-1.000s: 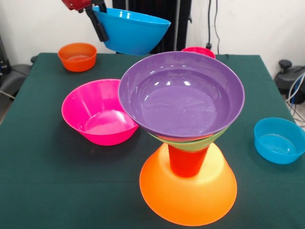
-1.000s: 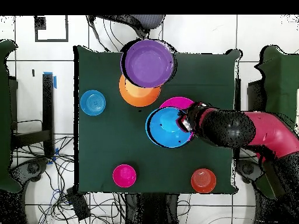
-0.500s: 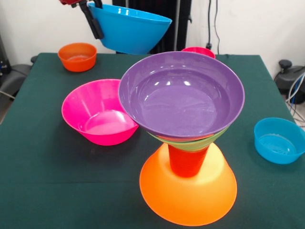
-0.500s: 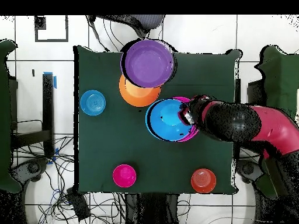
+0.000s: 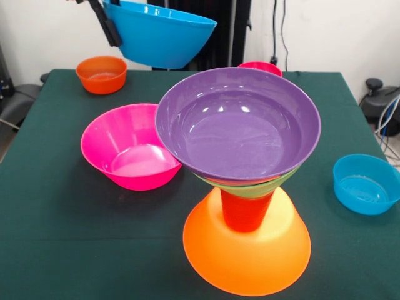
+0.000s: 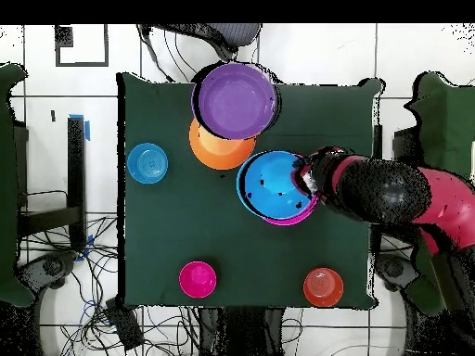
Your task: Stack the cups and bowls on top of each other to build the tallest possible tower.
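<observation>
The tower stands near the table's front: a large orange bowl (image 5: pixel 247 259) rim down, the orange-red cup (image 5: pixel 245 211) on it, a green bowl (image 5: pixel 256 189) showing as a thin edge, and a purple bowl (image 5: pixel 237 125) on top, open side up. High at the back left, my gripper (image 5: pixel 107 26) is shut on the rim of a mid-size blue bowl (image 5: pixel 161 34), which hangs tilted in the air. In the overhead view the blue bowl (image 6: pixel 272 184) hovers over the large pink bowl (image 6: pixel 289 220), just beside the tower's purple bowl (image 6: pixel 236 99).
A large pink bowl (image 5: pixel 128 149) sits upright left of the tower. A small orange bowl (image 5: pixel 102 74) is at the back left, a small pink bowl (image 5: pixel 259 65) peeks behind the tower, and a small blue bowl (image 5: pixel 365 183) lies at the right. My arm (image 6: pixel 394 190) reaches in from the table's side.
My gripper has lifted the blue bowl higher and carried it a little left in the front view. From overhead it has drifted closer to the tower. Nothing else moved.
</observation>
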Controlling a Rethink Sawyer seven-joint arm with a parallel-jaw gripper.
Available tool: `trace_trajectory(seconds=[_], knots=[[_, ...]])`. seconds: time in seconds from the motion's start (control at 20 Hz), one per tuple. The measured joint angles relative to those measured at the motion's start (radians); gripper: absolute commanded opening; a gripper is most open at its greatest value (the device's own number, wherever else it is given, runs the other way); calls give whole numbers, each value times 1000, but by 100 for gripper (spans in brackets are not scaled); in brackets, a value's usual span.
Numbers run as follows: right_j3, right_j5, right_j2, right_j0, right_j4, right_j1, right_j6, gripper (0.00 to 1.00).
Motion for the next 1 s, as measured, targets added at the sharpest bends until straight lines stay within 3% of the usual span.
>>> trace_trajectory(seconds=[0.6, 1.0], knots=[[-35, 0, -6, 6, 36, -11, 0, 0], [-64, 0, -35, 47, 36, -10, 0, 0]])
